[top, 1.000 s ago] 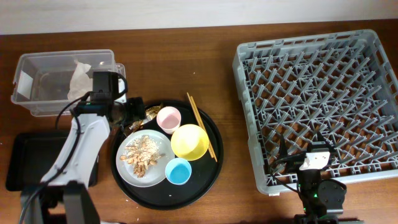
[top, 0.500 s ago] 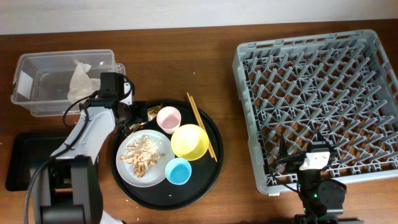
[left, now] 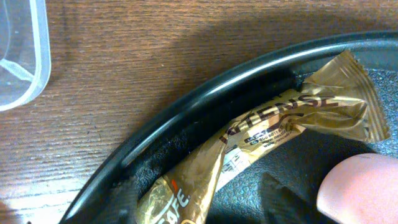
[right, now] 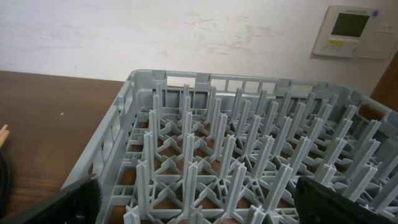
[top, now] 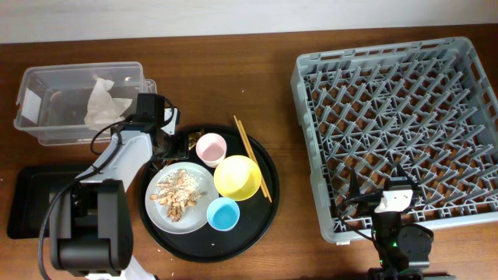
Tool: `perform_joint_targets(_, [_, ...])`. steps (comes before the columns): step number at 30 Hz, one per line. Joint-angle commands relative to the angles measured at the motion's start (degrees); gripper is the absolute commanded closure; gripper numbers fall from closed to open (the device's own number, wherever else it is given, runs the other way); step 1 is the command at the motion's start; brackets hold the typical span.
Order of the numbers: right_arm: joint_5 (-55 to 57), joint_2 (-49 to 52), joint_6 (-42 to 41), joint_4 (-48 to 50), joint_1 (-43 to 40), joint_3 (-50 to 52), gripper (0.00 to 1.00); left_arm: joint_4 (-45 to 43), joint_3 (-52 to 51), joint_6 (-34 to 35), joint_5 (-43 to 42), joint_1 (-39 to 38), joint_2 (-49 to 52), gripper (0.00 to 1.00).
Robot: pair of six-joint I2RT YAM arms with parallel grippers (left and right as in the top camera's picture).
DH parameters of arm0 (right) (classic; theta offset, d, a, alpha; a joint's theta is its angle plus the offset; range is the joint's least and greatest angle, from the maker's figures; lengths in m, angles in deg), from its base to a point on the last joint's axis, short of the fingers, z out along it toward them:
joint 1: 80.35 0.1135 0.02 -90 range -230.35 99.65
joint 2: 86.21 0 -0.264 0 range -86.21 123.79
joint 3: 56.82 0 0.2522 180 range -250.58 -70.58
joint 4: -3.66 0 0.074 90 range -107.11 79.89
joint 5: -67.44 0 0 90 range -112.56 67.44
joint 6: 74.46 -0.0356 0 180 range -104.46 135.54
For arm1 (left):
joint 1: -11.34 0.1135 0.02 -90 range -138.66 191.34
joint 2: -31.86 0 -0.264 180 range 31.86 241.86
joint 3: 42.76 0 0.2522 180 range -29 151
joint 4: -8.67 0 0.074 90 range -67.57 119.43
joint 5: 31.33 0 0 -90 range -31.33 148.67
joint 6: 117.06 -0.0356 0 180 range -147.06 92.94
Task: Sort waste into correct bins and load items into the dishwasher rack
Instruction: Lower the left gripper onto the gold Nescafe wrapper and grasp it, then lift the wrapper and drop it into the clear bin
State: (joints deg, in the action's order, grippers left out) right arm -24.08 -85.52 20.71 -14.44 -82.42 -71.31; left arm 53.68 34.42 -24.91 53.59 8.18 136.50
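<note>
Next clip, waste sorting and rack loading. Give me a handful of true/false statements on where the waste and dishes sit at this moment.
1. The crumpled napkin lies inside the clear tub. True.
2. The right gripper is open at the dishwasher rack edge. True.
3. The yellow bowl stands in the rack. False: it sits on the round black tray.
4. The food scraps are in the clear tub. False: they are heaped on the plate.
5. The brown wrapper lies on the round tray by its rim. True.
</note>
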Motion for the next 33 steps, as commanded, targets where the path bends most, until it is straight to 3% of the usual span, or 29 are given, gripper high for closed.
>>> perform_joint_targets(1, [0.3, -0.5, 0.4, -0.2, -0.3, 0.4, 0.01, -0.3, -0.4, -1.0, 0.4, -0.1, 0.5, 0.47])
perform_joint_targets(7, [0.3, -0.5, 0.4, -0.2, -0.3, 0.4, 0.01, 0.7, -0.6, -1.0, 0.4, -0.3, 0.7, 0.52])
perform_joint_targets(27, [0.3, -0.5, 0.4, -0.2, -0.3, 0.4, 0.01, 0.9, -1.5, -1.0, 0.4, -0.5, 1.3, 0.54])
perform_joint_targets(33, [0.3, -0.5, 0.4, -0.2, -0.3, 0.4, 0.01, 0.8, -1.2, -0.6, -0.3, -0.5, 1.2, 0.78])
